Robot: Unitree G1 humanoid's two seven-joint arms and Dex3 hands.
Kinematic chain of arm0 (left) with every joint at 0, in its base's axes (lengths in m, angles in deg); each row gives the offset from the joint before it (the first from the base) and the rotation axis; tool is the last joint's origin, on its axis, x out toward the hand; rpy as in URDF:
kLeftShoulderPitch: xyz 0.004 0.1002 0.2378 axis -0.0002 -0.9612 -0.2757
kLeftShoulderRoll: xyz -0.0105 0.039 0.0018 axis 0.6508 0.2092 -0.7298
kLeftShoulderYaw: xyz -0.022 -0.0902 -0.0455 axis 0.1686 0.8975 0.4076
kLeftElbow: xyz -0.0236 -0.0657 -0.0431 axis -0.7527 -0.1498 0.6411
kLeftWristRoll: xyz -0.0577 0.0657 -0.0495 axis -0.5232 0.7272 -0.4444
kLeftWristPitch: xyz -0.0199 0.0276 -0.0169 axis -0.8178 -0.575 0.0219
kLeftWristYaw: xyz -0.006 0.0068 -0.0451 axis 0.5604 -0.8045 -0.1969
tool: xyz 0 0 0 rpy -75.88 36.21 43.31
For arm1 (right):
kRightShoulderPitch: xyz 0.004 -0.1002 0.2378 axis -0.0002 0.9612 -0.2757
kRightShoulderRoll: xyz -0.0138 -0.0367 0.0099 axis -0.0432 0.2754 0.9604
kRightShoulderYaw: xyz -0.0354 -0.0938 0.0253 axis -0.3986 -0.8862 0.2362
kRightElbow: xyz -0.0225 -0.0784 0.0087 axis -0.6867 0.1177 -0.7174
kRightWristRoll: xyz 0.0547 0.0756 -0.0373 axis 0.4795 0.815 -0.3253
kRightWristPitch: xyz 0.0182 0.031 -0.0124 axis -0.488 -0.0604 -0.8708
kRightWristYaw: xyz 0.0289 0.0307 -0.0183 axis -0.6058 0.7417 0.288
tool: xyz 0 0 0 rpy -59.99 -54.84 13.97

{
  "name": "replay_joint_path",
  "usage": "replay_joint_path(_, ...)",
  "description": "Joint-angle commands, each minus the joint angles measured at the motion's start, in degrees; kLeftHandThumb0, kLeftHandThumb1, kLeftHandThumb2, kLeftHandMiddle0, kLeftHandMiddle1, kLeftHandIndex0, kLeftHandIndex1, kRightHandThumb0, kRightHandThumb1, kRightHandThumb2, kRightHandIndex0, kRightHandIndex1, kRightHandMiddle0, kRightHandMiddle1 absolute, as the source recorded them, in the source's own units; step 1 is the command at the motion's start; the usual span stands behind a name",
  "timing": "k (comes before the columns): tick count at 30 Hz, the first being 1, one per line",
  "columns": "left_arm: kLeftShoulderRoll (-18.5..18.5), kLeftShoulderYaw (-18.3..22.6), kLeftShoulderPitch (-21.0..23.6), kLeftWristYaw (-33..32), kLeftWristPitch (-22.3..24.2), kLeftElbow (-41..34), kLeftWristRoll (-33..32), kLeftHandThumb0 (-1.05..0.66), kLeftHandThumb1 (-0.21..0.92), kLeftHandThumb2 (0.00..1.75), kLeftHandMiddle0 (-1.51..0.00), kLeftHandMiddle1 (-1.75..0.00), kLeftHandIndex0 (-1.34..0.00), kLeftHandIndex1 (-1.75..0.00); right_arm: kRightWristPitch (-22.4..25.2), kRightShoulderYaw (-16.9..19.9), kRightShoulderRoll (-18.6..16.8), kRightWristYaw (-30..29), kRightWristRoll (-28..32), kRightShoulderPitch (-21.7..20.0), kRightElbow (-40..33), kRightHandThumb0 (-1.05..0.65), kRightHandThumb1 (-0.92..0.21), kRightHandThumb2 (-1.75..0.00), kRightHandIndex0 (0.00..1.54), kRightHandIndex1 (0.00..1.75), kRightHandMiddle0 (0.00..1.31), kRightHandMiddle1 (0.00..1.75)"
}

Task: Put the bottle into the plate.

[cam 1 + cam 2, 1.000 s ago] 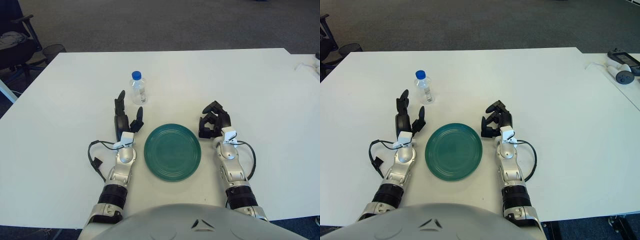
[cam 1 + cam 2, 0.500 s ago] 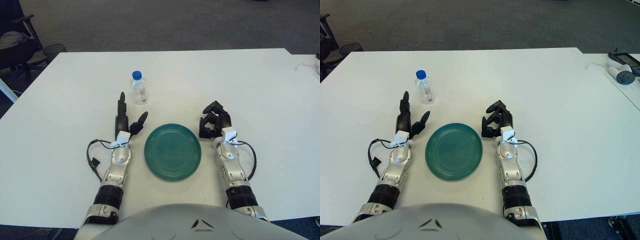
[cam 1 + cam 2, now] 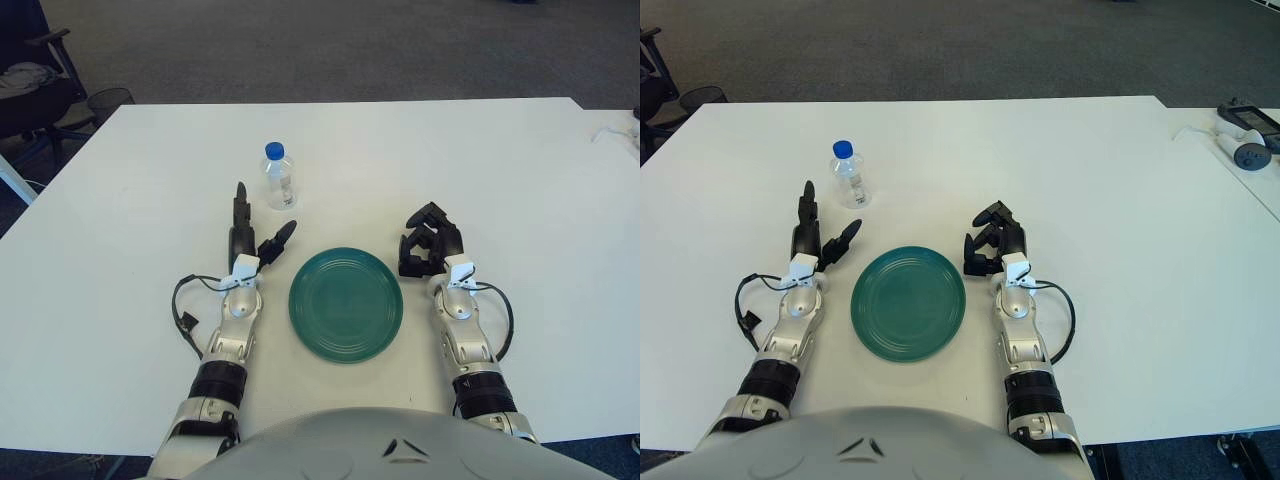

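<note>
I saw the clear plastic bottle (image 3: 277, 177), blue cap, upright on the white bench (image 3: 520, 180). Left robot hand (image 3: 250, 235) fingers spread, empty, near it; right robot hand (image 3: 428, 240) curled, empty, beside the round ridged green plate (image 3: 345, 305).

Showing teal on the plate (image 3: 345, 305) with faint concentric rings, a blue cap on the clear bottle (image 3: 277, 178), plain white across the tabletop (image 3: 120, 200).

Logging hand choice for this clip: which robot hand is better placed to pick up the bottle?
Left. The left robot hand is open just short of the bottle; the right robot hand is curled beyond the plate.
</note>
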State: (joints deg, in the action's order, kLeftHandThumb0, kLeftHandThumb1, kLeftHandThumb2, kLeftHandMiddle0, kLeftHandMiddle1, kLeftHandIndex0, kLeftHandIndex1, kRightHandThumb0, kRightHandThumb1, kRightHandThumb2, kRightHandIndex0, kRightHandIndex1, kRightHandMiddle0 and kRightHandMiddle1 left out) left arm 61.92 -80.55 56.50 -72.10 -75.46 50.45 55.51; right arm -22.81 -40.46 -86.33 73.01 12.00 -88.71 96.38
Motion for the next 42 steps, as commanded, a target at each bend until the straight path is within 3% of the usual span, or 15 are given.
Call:
replay_joint_path(1,1.04,0.88,2.11,-0.62,0.64,3.83,-0.11,-1.05,0.92,0.11,0.0,0.0,0.0,0.0,2.95,0.08,0.03,-0.15,-0.39,1.85,2.37,0.0,-0.06,-1.6,0.81,1.69,0.59,1.75)
replay_joint_path(19,1.03,0.22,9.07,-6.64,2.95,10.24,3.33,-1.05,0.92,0.18,0.0,0.0,0.0,0.0,0.53,0.08,0.25,0.44,0.04,2.13,3.4,0.0,-0.05,-1.61,0.81,1.69,0.59,1.75)
replay_joint_path(28,1.24,0.16,14.82,-9.05,4.69,17.19,3.36,-1.05,0.92,0.16,0.0,0.0,0.0,0.0,1.14,0.07,0.03,0.24,-0.2,2.23,2.85,0.0,-0.03,-1.63,0.82,1.71,0.61,1.75)
replay_joint_path(42,1.83,-0.55,18.57,-9.68,4.02,20.99,3.04,-1.05,0.92,0.15,0.0,0.0,0.0,0.0,1.54,0.15,-0.64,-0.46,-0.28,2.01,2.97,0.0,-0.05,-1.62,0.79,1.73,0.59,1.75)
